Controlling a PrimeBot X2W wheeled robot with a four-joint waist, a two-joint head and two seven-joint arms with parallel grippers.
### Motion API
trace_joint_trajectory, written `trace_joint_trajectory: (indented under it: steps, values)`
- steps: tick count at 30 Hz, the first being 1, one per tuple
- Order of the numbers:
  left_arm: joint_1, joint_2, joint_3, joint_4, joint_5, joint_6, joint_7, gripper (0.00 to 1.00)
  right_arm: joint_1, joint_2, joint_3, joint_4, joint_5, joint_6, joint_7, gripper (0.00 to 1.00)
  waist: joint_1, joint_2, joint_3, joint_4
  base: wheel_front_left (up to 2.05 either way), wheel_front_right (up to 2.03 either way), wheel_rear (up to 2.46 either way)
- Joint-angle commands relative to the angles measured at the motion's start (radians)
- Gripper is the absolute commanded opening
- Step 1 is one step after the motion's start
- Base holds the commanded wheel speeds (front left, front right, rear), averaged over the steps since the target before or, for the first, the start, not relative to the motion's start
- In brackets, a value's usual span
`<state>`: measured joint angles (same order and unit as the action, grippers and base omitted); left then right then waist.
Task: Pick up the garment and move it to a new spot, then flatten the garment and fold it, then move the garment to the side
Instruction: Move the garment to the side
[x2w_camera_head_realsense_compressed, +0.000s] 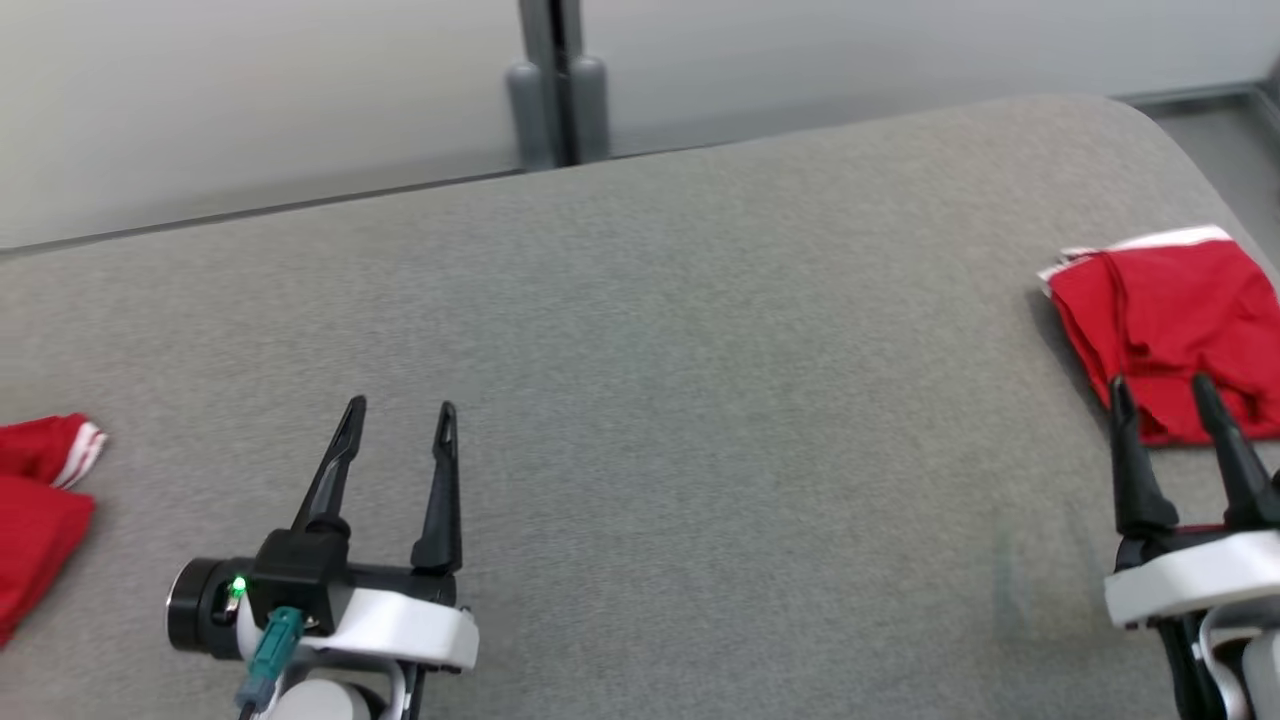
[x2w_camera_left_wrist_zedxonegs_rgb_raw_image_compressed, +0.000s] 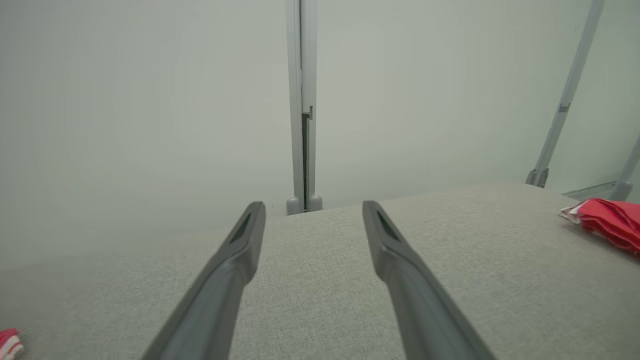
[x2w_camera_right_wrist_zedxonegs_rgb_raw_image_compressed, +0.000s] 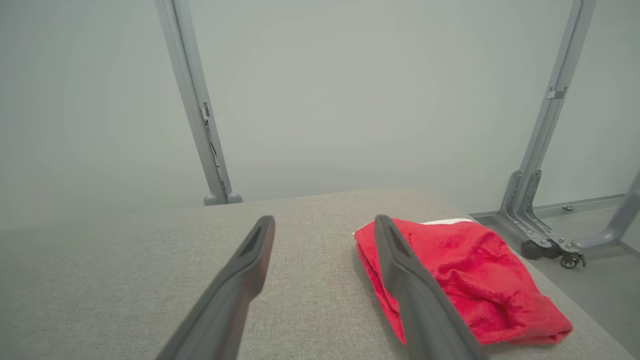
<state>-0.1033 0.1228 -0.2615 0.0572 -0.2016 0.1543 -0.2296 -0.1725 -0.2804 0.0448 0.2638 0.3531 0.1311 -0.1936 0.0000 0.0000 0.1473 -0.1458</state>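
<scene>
A folded red garment (x2w_camera_head_realsense_compressed: 1170, 320) with a white stripe along its far edge lies at the right edge of the grey padded surface (x2w_camera_head_realsense_compressed: 650, 400). My right gripper (x2w_camera_head_realsense_compressed: 1162, 385) hovers at its near edge, open and empty; in the right wrist view the right finger overlaps the garment (x2w_camera_right_wrist_zedxonegs_rgb_raw_image_compressed: 465, 280), gripper (x2w_camera_right_wrist_zedxonegs_rgb_raw_image_compressed: 325, 220). Another red garment with white stripes (x2w_camera_head_realsense_compressed: 40, 500) lies bunched at the far left, cut by the frame. My left gripper (x2w_camera_head_realsense_compressed: 400, 410) stands open over bare surface, right of that piece. The left wrist view shows the open gripper (x2w_camera_left_wrist_zedxonegs_rgb_raw_image_compressed: 312, 207), the folded garment (x2w_camera_left_wrist_zedxonegs_rgb_raw_image_compressed: 610, 220) and a corner of the bunched one (x2w_camera_left_wrist_zedxonegs_rgb_raw_image_compressed: 9, 342).
A grey metal post (x2w_camera_head_realsense_compressed: 558, 80) stands behind the surface's far edge, before a pale wall. Frame legs with a caster (x2w_camera_right_wrist_zedxonegs_rgb_raw_image_compressed: 545, 235) stand on the floor beyond the rounded right corner of the surface. The wide middle of the surface lies between my grippers.
</scene>
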Motion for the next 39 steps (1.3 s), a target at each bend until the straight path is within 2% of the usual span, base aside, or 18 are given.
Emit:
trace_joint_trajectory:
  steps: [1,6,18,27,39]
  values:
    - [0.026,0.01,0.014,0.005,-0.011,0.012,-0.005,1.0,0.052,0.033,-0.022,-0.063,-0.032,-0.001,0.033,1.0,0.0,0.0,-0.052,0.074,0.0,0.0,0.0]
    - [0.08,0.025,0.043,0.012,-0.03,0.031,-0.009,1.0,0.15,0.101,-0.058,-0.198,-0.097,-0.001,0.113,1.0,0.0,0.0,-0.094,0.133,0.0,0.0,0.0]
    - [0.185,0.056,0.052,0.015,-0.057,0.028,0.013,1.0,0.318,0.165,-0.07,-0.35,-0.151,-0.001,0.214,1.0,0.0,0.0,-0.186,0.158,0.0,0.0,0.0]
    - [0.216,0.066,0.04,0.027,-0.069,0.023,0.03,1.0,0.379,0.185,-0.086,-0.389,-0.16,-0.001,0.244,1.0,0.0,0.0,-0.218,0.156,0.0,0.0,0.0]
    - [0.202,0.07,0.034,0.039,-0.075,0.031,0.029,1.0,0.382,0.2,-0.085,-0.4,-0.167,-0.001,0.246,1.0,0.0,0.0,-0.217,0.154,0.0,0.0,0.0]
